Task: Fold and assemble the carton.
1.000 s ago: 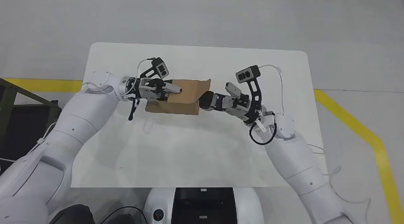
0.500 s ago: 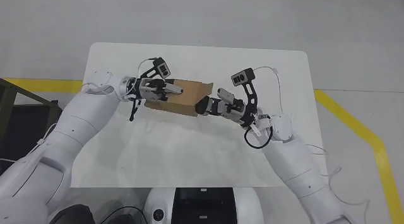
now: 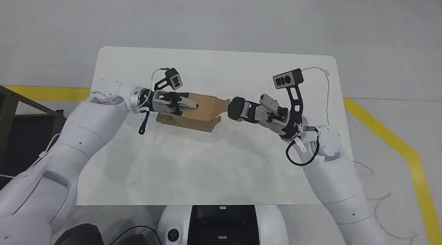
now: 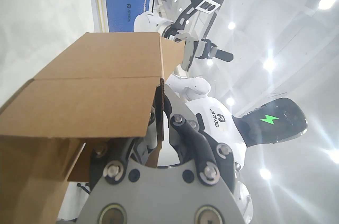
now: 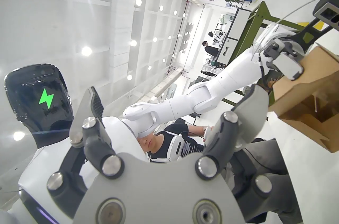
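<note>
**Carton clamped at frame centre**

The carton (image 3: 205,112) is seen at the centre of the top view, over the table (image 3: 207,176). Its left wall is clamped by the left gripper (image 3: 188,103). The right gripper (image 3: 233,108) is spread wide and empty, just beside the carton's right end.

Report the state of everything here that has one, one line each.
carton: partly formed into a box, end flaps open, held by one wall.
left gripper: shut on the carton's wall.
right gripper: open, holding nothing, close to the carton's open end.
</note>
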You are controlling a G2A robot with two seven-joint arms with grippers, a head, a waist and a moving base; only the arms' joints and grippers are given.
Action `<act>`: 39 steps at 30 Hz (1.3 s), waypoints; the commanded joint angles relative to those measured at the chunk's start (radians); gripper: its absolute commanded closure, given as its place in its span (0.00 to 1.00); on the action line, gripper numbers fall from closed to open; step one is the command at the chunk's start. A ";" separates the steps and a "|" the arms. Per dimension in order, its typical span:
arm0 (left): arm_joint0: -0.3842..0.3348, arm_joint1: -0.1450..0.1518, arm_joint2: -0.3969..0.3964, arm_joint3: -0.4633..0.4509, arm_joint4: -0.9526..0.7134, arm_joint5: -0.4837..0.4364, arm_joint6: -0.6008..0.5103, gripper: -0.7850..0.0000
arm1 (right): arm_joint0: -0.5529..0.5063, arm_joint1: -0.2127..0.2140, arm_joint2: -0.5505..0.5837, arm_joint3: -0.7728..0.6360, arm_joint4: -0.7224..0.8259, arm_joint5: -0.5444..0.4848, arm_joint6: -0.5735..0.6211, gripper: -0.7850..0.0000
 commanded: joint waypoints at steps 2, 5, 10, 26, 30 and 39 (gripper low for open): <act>-0.006 -0.001 0.006 -0.011 0.038 -0.011 0.000 1.00 | 0.014 -0.002 -0.020 0.021 -0.029 0.010 -0.009 0.00; -0.007 -0.001 0.000 -0.018 0.035 -0.012 0.000 1.00 | 0.029 -0.001 -0.034 0.054 -0.082 0.042 -0.025 0.00; 0.005 0.003 -0.013 -0.035 -0.028 0.006 0.000 1.00 | 0.020 0.003 -0.020 0.077 -0.098 0.038 -0.054 0.00; 0.021 0.020 0.001 -0.072 -0.133 0.026 0.000 1.00 | 0.023 0.006 -0.008 0.061 -0.075 -0.024 -0.057 0.00; 0.023 0.022 0.007 -0.068 -0.151 0.029 0.000 1.00 | 0.013 0.016 0.045 0.063 -0.094 -0.038 -0.079 0.00; 0.027 0.027 0.010 -0.072 -0.189 0.021 0.000 1.00 | 0.006 0.014 0.016 0.106 -0.056 -0.011 -0.074 0.00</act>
